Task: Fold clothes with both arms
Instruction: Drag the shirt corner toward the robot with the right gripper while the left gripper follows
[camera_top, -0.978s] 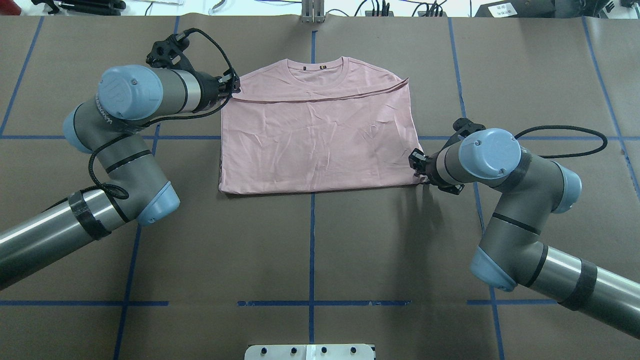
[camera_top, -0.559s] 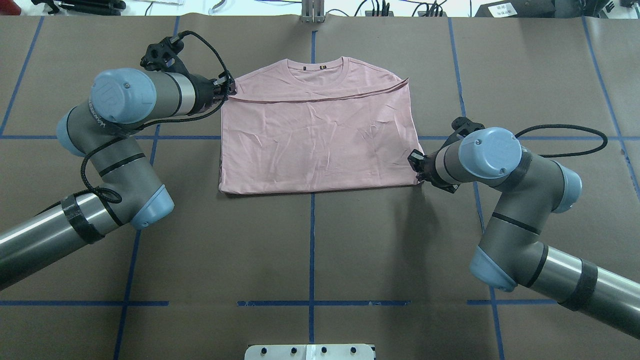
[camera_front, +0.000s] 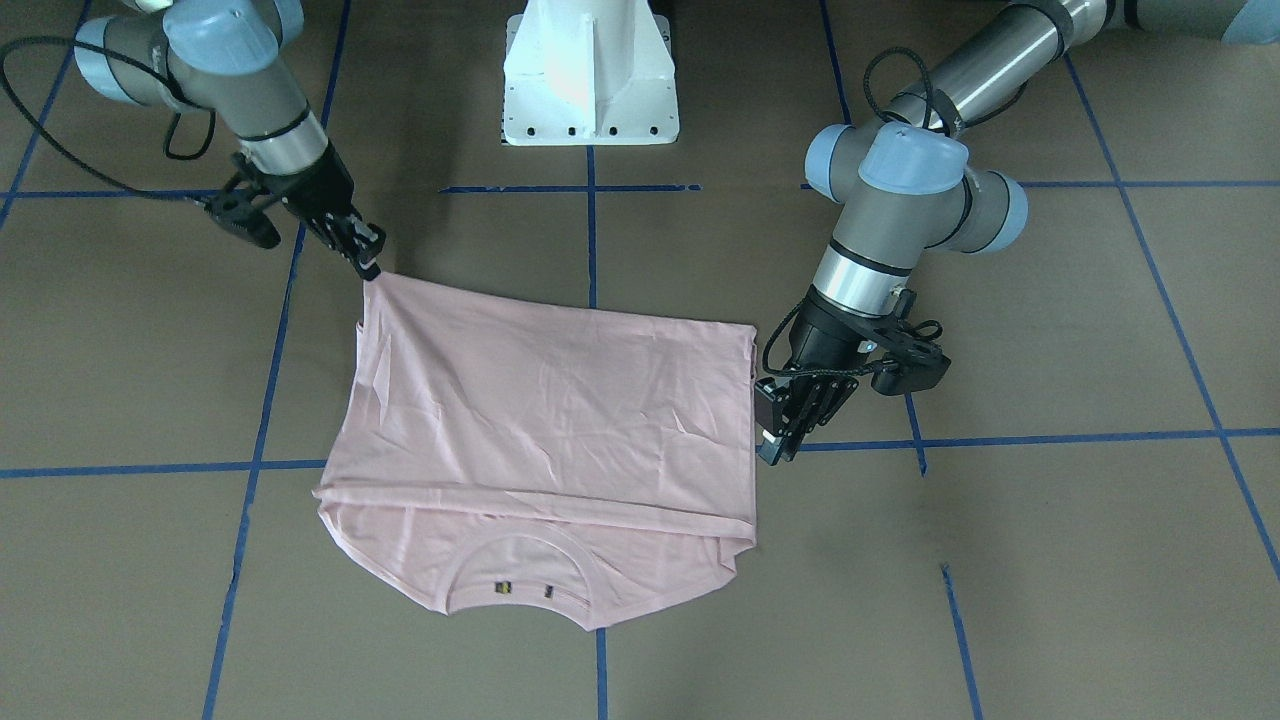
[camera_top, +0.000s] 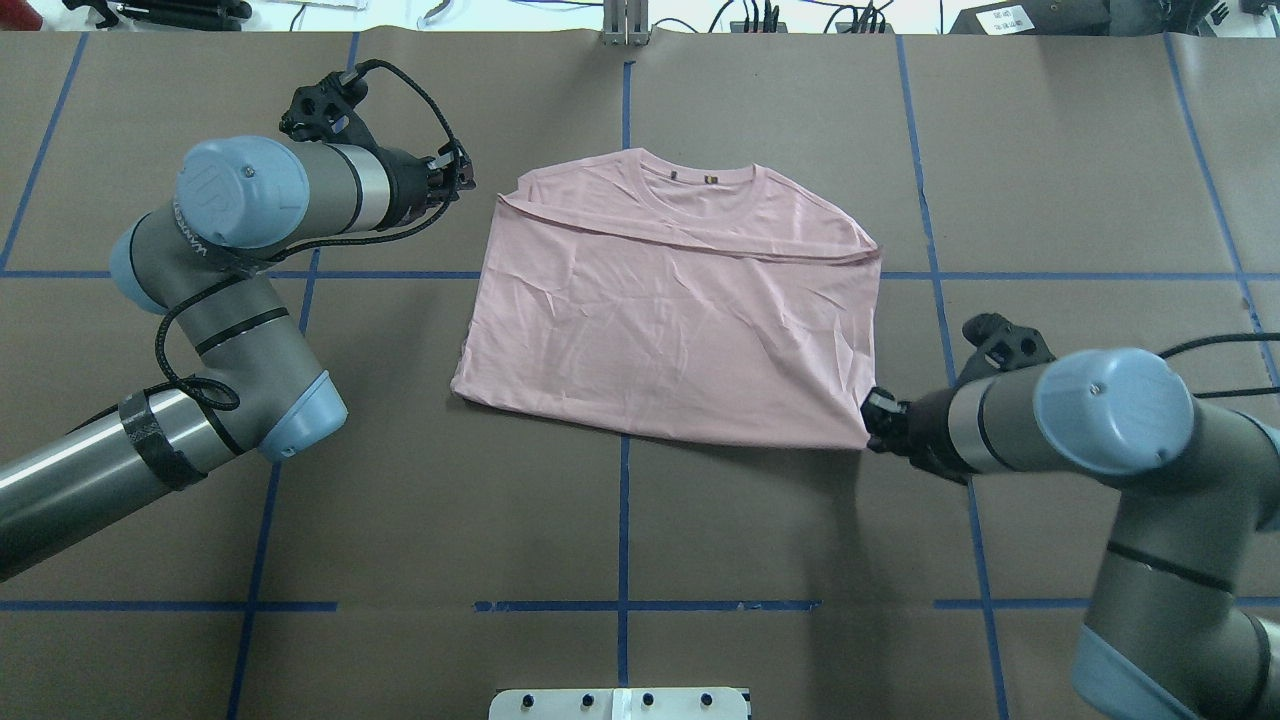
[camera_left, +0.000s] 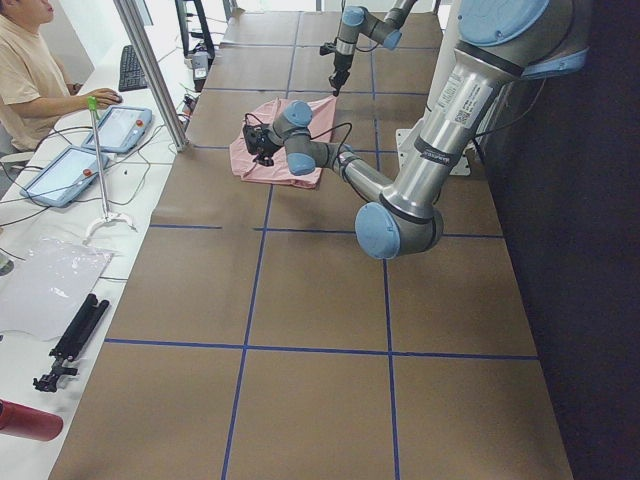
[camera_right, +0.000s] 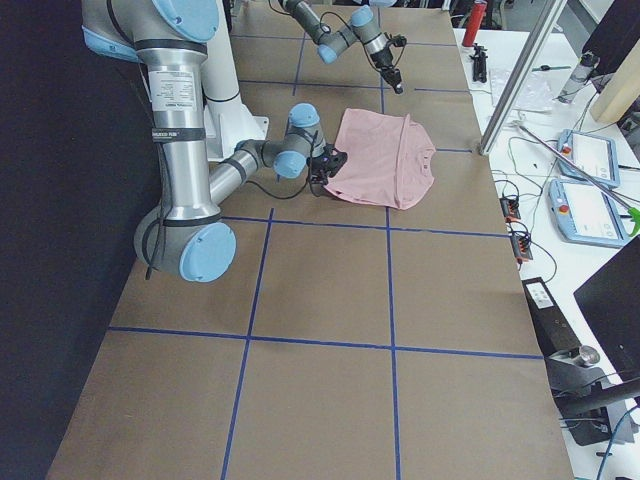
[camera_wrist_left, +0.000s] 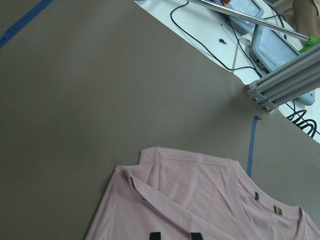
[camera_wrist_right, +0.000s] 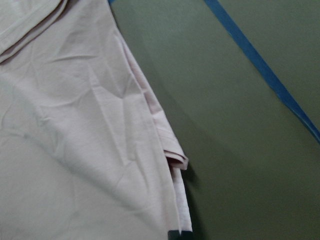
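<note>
The pale pink T-shirt (camera_top: 670, 330) lies folded on the brown table, collar at the far side, print hidden. It is skewed, with its near right corner pulled out. My right gripper (camera_top: 872, 420) is shut on that corner, low over the table; in the front view it (camera_front: 370, 262) pinches the drawn-out corner of the shirt (camera_front: 540, 420). The right wrist view shows the folded edge (camera_wrist_right: 170, 160) running into the jaws. My left gripper (camera_top: 466, 180) is open and apart from the shirt's far left corner. In the left wrist view its two fingertips (camera_wrist_left: 155, 235) stand apart, the shirt (camera_wrist_left: 200, 200) below.
The white pedestal base (camera_front: 590, 75) stands at the near middle edge. Blue tape lines (camera_top: 624, 500) cross the table. An aluminium post (camera_top: 625, 25) and cables sit at the far edge. An operator (camera_left: 30, 70) sits at a side desk with tablets (camera_left: 120, 125).
My right gripper has moved right and toward the robot, dragging the shirt's corner; the shirt slid right and turned. My left gripper stayed part open and barely moved.
</note>
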